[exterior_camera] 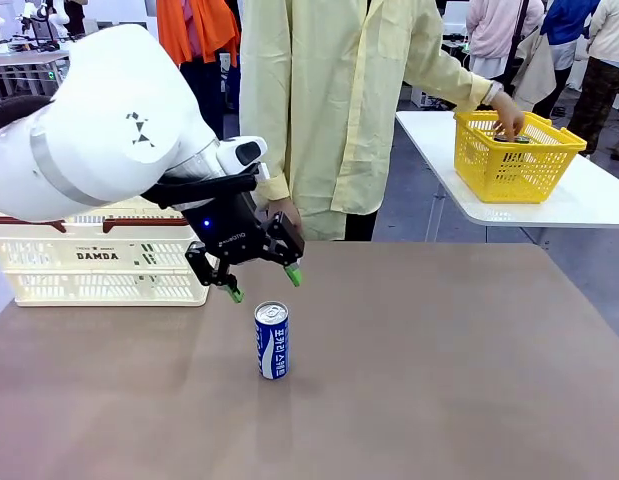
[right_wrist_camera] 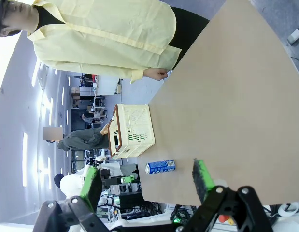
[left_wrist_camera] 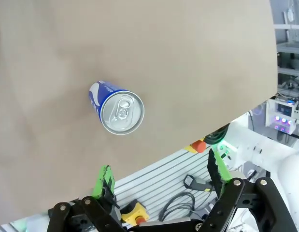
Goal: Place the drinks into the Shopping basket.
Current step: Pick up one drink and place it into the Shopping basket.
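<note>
Brown table (exterior_camera: 439, 380), plain and flat. Blue-and-white can (exterior_camera: 272, 341) standing upright near the middle, silver top up. Cream slatted crate (exterior_camera: 99, 268) at the far left corner, apart from the can.

A blue-and-white can (left_wrist_camera: 121, 112) stands upright left of centre, its silver top facing the camera, on the brown table (left_wrist_camera: 197, 58). At the bottom edge the left gripper (left_wrist_camera: 158, 163) has its green pads (left_wrist_camera: 103, 180) spread wide, clear of the can. Cables (left_wrist_camera: 180, 200) lie beyond the table's edge, bottom centre.
</note>
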Controlling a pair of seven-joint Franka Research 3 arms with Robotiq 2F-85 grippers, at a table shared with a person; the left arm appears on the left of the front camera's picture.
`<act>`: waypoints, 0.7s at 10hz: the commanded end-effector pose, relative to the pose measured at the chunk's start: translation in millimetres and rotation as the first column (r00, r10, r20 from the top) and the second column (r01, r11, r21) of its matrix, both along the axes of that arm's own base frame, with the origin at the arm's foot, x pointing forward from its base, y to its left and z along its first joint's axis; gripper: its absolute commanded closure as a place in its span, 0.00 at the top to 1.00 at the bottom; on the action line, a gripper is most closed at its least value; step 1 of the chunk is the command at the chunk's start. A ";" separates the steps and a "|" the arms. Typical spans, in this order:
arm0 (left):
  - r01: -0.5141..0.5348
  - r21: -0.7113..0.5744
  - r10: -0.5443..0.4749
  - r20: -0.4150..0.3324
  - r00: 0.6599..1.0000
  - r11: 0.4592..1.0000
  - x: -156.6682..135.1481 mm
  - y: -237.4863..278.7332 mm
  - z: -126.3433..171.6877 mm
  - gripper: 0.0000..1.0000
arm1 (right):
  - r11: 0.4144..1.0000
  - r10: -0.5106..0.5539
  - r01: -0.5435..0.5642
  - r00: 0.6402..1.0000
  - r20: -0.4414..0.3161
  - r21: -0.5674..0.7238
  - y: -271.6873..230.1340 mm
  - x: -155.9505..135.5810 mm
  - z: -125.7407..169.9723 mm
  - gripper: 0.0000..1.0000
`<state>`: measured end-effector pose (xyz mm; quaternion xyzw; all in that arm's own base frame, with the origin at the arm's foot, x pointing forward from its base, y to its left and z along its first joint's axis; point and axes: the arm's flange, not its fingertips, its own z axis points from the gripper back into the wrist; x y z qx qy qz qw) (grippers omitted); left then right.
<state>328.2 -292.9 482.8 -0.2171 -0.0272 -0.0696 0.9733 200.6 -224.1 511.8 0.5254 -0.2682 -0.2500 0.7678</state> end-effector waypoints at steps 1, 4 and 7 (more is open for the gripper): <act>-0.002 0.011 0.002 -0.005 1.000 1.000 -0.2 -2.8 -5.1 1.00 | 1.000 0.006 -0.006 1.000 0.023 0.004 -0.6 0.4 1.8 1.00; 0.030 0.133 -0.031 0.006 1.000 0.991 -10.6 -20.6 -35.0 1.00 | 1.000 0.006 -0.006 1.000 0.023 0.004 -0.6 0.4 1.8 1.00; -0.020 0.202 0.028 -0.038 0.999 0.979 3.9 -29.6 -43.2 1.00 | 1.000 0.006 -0.006 1.000 0.023 0.004 -0.6 0.4 1.8 1.00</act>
